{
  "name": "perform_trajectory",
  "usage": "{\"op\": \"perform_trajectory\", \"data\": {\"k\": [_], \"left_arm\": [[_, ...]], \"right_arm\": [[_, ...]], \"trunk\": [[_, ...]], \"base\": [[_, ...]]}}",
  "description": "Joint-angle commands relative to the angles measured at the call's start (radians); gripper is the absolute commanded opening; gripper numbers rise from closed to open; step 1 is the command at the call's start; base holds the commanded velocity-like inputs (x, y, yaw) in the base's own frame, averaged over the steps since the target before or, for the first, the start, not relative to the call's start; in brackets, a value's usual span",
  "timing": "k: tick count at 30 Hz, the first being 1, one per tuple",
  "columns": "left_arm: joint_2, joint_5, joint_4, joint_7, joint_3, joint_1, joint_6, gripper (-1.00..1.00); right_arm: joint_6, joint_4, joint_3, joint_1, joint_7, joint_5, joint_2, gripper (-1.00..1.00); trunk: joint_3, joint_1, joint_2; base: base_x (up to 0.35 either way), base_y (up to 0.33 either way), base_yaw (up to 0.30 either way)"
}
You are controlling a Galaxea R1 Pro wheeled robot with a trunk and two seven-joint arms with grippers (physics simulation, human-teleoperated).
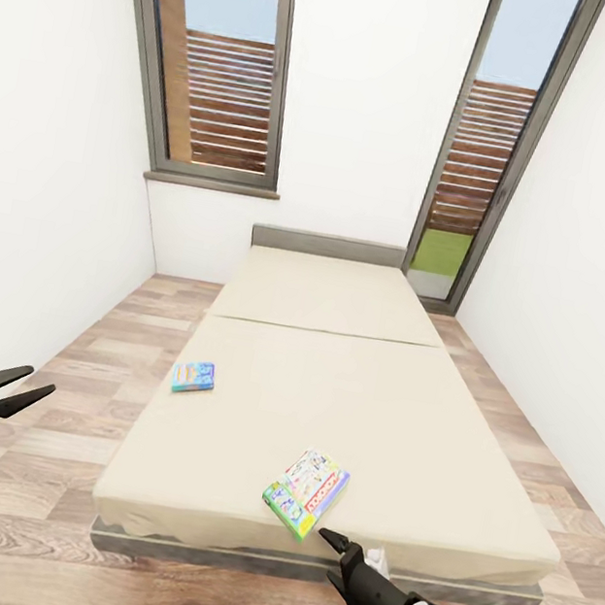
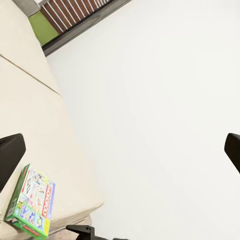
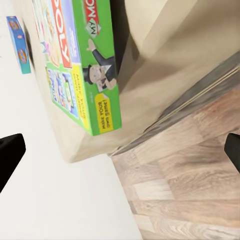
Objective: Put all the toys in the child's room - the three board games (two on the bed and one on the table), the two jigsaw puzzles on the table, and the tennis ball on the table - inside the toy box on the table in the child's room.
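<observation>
Two board games lie on the beige bed. The white-red-green Monopoly box rests near the foot edge, and the small blue box lies by the bed's left edge. My right gripper hovers open just off the foot edge, pointing at the Monopoly box from close range; the blue box lies beyond it. Left of the bed, above the floor, my left gripper stands open and holds nothing, and its wrist view catches the Monopoly box. The table, toy box, jigsaw puzzles and tennis ball are out of view.
White walls close in on both sides of the bed. Wood-plank floor runs along its left side, right side and foot. Tall grey-framed windows stand behind the grey headboard.
</observation>
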Motion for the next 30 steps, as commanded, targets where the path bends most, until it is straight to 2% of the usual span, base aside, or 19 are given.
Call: {"op": "perform_trajectory", "data": {"k": [1, 18, 21, 30], "left_arm": [[0.000, 0.000, 0.000, -0.003, 0.000, -0.001, 0.004, 1.00], [0.000, 0.000, 0.000, -0.003, 0.000, -0.001, 0.004, 1.00], [0.000, 0.000, 0.000, -0.003, 0.000, -0.001, 0.004, 1.00], [0.000, 0.000, 0.000, -0.004, 0.000, -0.001, 0.004, 1.00]], "right_arm": [[0.007, 0.000, -0.005, -0.001, 0.008, -0.002, 0.002, 1.00], [-0.004, -0.001, -0.001, -0.001, 0.189, 0.002, 0.002, 1.00], [-0.008, -0.001, -0.001, 0.000, 0.210, 0.002, 0.001, 1.00], [-0.011, -0.001, -0.001, -0.001, 0.218, 0.000, 0.000, 1.00]], "trunk": [[-0.004, 0.004, -0.008], [-0.057, 0.069, -0.127], [-0.057, 0.069, -0.127], [-0.057, 0.069, -0.127]], "base": [[0.000, 0.000, 0.000], [0.000, 0.000, 0.000], [0.000, 0.000, 0.000], [0.000, 0.000, 0.000]]}}
